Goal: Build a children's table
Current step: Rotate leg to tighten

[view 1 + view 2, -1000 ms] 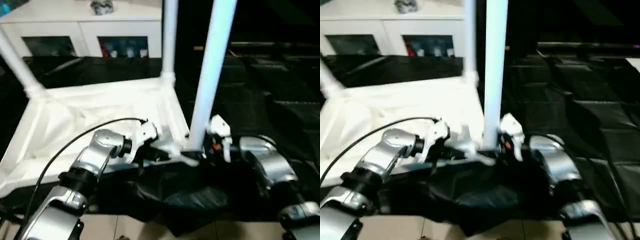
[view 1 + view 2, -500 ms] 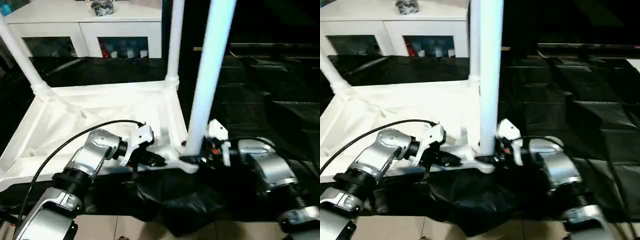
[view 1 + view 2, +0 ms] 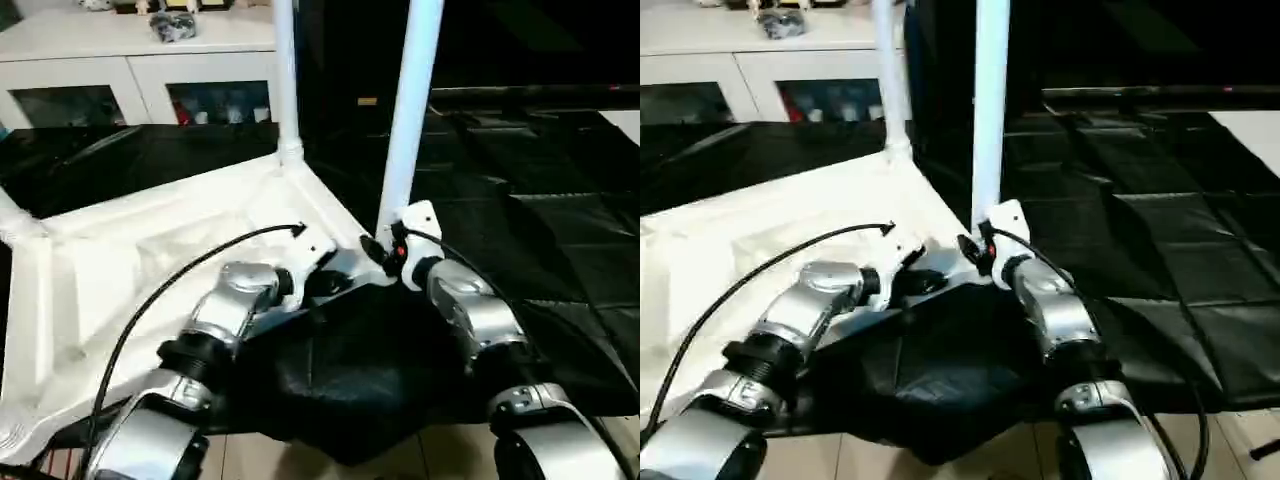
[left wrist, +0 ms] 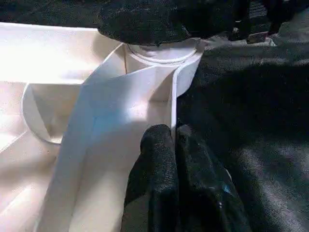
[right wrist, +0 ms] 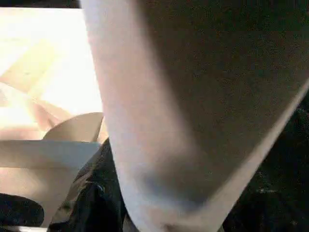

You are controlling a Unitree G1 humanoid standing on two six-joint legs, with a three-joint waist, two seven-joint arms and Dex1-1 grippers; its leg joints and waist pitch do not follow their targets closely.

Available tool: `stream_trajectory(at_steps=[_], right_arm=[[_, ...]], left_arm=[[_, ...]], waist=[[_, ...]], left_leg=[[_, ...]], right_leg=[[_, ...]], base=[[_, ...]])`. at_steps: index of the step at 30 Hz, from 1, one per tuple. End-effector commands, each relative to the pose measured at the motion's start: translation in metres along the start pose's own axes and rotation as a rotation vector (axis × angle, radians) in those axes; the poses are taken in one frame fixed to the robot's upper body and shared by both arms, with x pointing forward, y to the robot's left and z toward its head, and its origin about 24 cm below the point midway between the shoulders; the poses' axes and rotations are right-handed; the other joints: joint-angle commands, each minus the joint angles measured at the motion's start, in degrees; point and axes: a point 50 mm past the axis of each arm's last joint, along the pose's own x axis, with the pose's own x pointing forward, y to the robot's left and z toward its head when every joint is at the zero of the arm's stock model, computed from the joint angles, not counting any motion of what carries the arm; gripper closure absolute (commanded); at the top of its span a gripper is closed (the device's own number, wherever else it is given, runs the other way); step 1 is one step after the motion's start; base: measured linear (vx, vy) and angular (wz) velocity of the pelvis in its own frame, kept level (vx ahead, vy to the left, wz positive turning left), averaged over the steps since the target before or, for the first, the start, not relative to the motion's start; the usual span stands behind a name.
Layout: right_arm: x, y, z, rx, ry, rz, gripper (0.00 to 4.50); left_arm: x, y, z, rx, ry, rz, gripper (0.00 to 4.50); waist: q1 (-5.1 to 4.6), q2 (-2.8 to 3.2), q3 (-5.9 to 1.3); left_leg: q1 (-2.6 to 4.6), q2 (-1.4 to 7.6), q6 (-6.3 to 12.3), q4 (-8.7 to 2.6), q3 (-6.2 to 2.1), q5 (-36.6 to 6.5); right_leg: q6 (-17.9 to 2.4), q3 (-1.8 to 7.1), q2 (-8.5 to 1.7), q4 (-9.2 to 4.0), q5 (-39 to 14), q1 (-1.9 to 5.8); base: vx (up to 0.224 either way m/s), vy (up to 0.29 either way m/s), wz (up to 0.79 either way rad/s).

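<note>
A black sheet (image 3: 520, 250) is covering the work surface before a white cabinet (image 3: 130, 80). The tabletop (image 3: 130, 270) is lying underside up, three legs standing: the two far legs (image 3: 284, 70) seated, the near leg (image 3: 408, 110) being socketed. At least one leg socket looks unfilled. The left gripper (image 4: 173, 145) is pinching the tabletop's rim; the right gripper (image 3: 385, 250) is at the near leg's base, and I cannot tell its fingers' spread.

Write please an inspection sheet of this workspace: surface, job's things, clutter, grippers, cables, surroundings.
Surface: black crumpled sheet under the work.
Job's things: white plastic ribbed tabletop lies underside up; white tapered tube legs upright in both far corners; third white leg upright at near corner socket.
Clutter: nothing seen.
Grippers: left gripper shut on the tabletop's edge wall; right gripper at the third leg's base, grip unclear.
Cables: black cable arcs over left forearm.
Surroundings: white glass-door cabinet behind.
</note>
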Motion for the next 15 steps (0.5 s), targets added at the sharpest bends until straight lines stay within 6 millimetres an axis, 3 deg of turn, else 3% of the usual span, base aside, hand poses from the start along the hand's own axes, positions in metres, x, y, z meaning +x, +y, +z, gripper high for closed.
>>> stream_trajectory(at_steps=[1, 8, 9, 10, 13, 15], right_arm=[[0.01, 0.043, -0.031, 0.102, 0.129, 0.193, 1.79], [0.002, 0.03, -0.017, -0.005, 0.075, 0.323, 1.39], [-0.001, 0.028, -0.016, -0.024, 0.074, 0.354, 1.39], [-0.004, 0.025, -0.016, -0.044, 0.075, 0.38, 1.39], [-0.021, 0.014, -0.016, -0.128, 0.094, 0.512, 1.39], [-0.025, 0.012, -0.017, -0.144, 0.103, 0.539, 1.39]], left_arm=[[0.015, -0.015, 0.02, 0.039, -0.064, -0.062, 4.5], [0.004, -0.013, 0.015, 0.088, -0.053, -0.145, 4.5], [0.002, -0.013, 0.014, 0.094, -0.05, -0.161, 4.5], [0.0, -0.012, 0.013, 0.101, -0.046, -0.173, 4.5], [-0.012, -0.009, 0.008, 0.135, -0.026, -0.253, 4.5], [-0.015, -0.009, 0.008, 0.145, -0.023, -0.274, 4.5]], waist=[[0.06, -0.52, -2.72], [0.12, -0.43, -3.03], [0.32, -0.42, -3.26], [0.32, -0.42, -3.26], [1.03, -0.6, -3.65], [1.56, -0.34, -3.86]], left_leg=[[0.04, 0.77, 2.34, -4.37, -0.58, -20.5], [-0.39, 1.0, 2.9, -4.36, -0.5, -18.3], [-0.58, 1.06, 3.66, -4.15, -0.37, -15.9], [-0.58, 1.06, 3.66, -4.15, -0.37, -15.9], [-0.85, 1.0, 6.08, -3.56, -0.02, -10.5], [-0.93, 1.16, 7.09, -3.4, 0.07, -7.4]], right_leg=[[-8.6, 1.93, -3.27, -5.93, -26.8, 1.65], [-10.9, 2.16, -3.33, -5.2, -20.3, 2.15], [-12.2, 2.24, -3.3, -4.75, -16.3, 2.45], [-12.2, 2.24, -3.3, -4.75, -16.3, 2.45], [-14.4, 2.27, -3.3, -4.0, -8.7, 3.03], [-15.4, 2.19, -3.24, -3.47, -4.6, 3.15]], base=[[0.0, 0.0, 0.0], [0.0, 0.0, 0.0], [0.0, 0.0, 0.0], [0.0, 0.0, 0.0], [0.0, 0.0, 0.0], [0.0, 0.0, 0.0]])
